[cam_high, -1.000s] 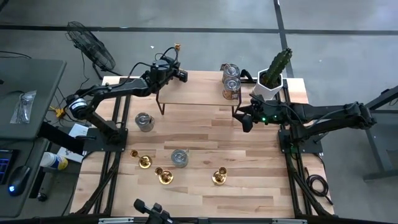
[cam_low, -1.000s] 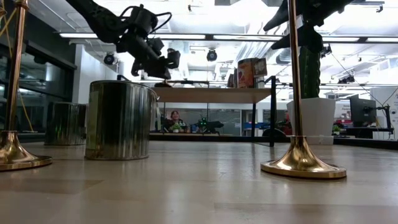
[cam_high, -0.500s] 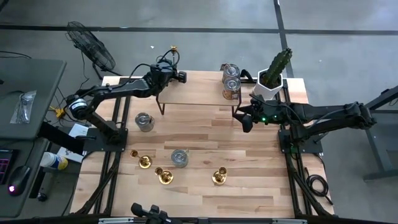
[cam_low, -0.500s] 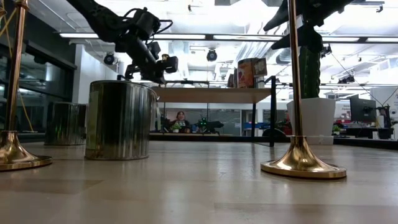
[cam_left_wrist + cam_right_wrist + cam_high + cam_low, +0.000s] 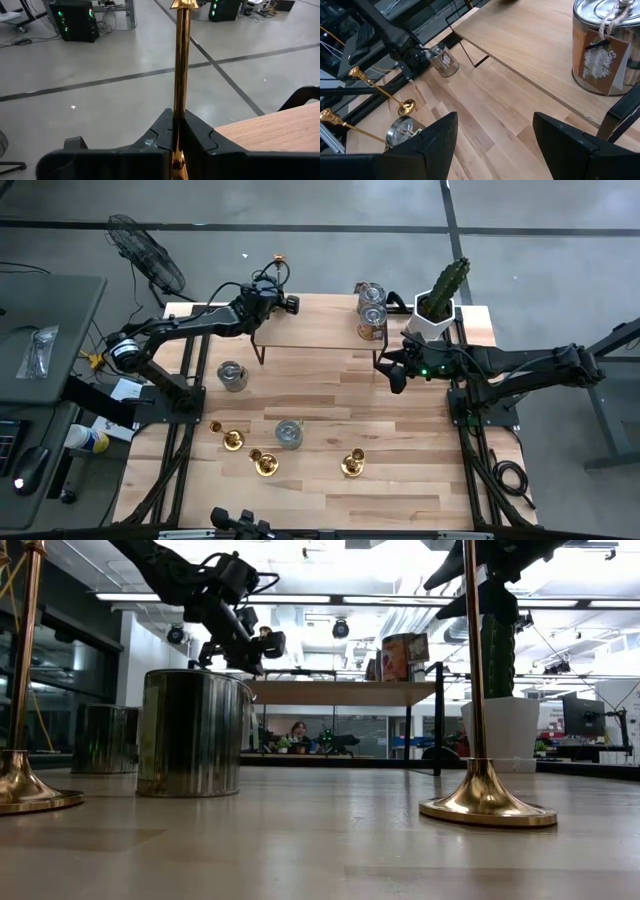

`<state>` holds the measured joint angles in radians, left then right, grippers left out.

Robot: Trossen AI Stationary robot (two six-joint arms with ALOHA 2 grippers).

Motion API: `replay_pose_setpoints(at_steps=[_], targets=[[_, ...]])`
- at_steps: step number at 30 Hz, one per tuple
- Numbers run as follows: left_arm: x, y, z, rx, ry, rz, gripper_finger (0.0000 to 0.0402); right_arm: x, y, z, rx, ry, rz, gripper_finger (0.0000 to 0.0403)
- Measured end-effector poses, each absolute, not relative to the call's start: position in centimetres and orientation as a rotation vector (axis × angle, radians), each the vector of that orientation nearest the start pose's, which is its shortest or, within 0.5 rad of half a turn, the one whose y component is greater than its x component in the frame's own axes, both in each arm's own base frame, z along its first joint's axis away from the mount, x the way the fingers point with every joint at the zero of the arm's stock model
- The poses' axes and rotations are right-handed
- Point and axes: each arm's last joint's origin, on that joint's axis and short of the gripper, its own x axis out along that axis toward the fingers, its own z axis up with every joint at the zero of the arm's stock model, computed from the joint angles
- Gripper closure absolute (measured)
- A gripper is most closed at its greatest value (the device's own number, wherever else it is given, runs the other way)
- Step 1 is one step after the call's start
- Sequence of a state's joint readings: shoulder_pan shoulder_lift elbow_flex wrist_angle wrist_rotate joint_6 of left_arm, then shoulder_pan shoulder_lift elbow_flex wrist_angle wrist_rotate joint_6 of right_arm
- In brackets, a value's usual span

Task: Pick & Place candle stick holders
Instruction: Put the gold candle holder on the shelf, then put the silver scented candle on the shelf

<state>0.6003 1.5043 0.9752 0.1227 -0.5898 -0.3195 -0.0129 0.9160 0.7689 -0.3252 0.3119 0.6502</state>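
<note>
Left gripper (image 5: 176, 131), clamped on the thin stem of a shiny brass candlestick holder (image 5: 179, 75), has it up by the back-left corner of the raised wooden shelf (image 5: 315, 320). I judge this the placing step: next I need to lower its base squarely onto the boards. Right gripper (image 5: 397, 376) waits open by the shelf's right leg. Two silver tins (image 5: 371, 310) sit well clear.

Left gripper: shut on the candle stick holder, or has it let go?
Shut on it. In the left wrist view the left gripper clamps the gold stem of the candle stick holder between its fingers, over the raised shelf's back corner.
</note>
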Motion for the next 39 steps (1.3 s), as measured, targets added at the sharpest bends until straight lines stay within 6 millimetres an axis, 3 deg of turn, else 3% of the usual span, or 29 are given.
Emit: replay_pose_setpoints(at_steps=[7,22,33,39], targets=[[26.0,19.8,25.2,-0.286,0.306,1.213,0.0342,19.5,-1.1,29.3,0.562,0.348,-0.457,0.0151],[26.0,19.8,25.2,-0.262,0.336,1.218,0.0325,19.5,-1.1,29.3,0.569,0.357,-0.433,0.0151],[24.5,18.6,28.1,-0.175,0.334,1.172,0.0213,19.5,-1.1,29.3,0.569,0.357,-0.433,0.0151],[22.9,17.3,29.4,-0.199,0.388,1.09,0.0196,19.5,-1.1,29.3,0.569,0.356,-0.433,0.0151]])
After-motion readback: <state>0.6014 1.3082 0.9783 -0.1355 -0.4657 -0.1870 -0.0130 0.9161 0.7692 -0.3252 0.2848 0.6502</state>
